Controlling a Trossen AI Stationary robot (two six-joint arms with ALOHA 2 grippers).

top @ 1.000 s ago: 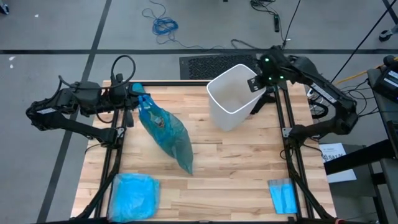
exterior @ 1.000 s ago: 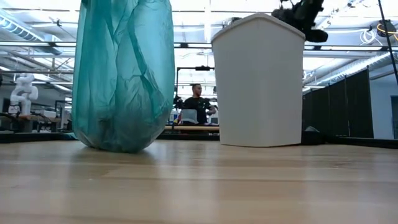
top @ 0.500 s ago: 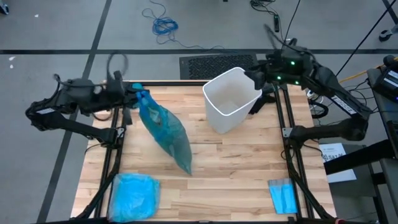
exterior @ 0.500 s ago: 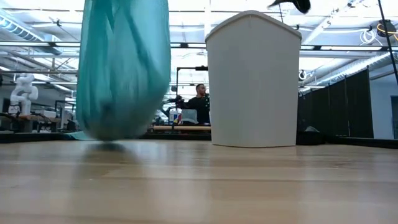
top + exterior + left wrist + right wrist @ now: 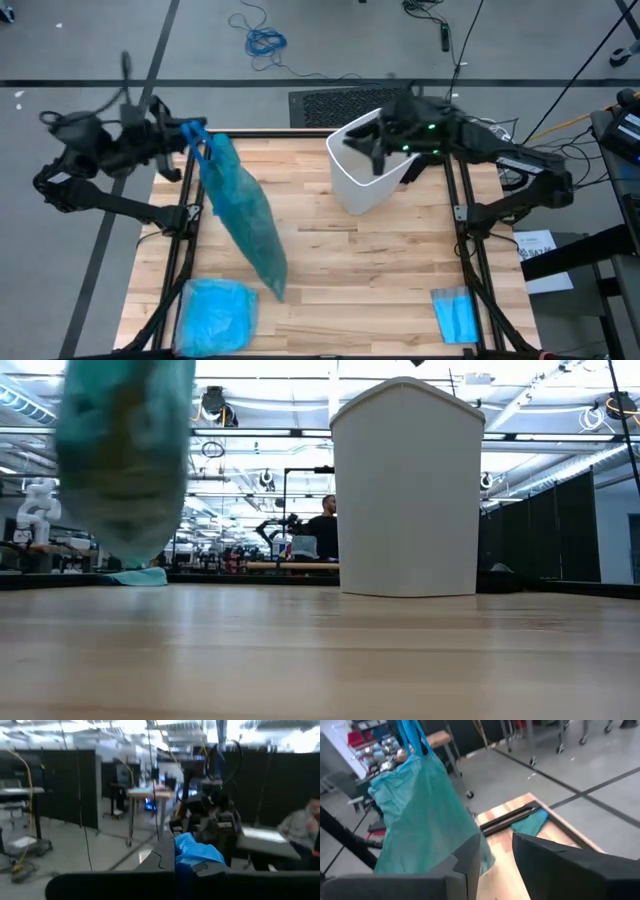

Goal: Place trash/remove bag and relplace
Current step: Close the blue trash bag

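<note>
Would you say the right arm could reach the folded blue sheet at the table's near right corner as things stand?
Probably yes. The right pincer hovers empty over the white bin, jaws apart, and the folded blue sheet lies on that arm's own side with bare table between. The hanging bag is well off to the left.

Teal-green bag (image 5: 243,215); white bin (image 5: 365,165); pale-blue plastic (image 5: 218,315); light wood table (image 5: 370,270).

A grey concrete floor (image 5: 90,40) crossed by dark lines surrounds the wooden surface (image 5: 380,270); a blue cable (image 5: 265,41) lies coiled. Beyond, black partitions (image 5: 560,525), ceiling lights and a seated person (image 5: 322,538).
</note>
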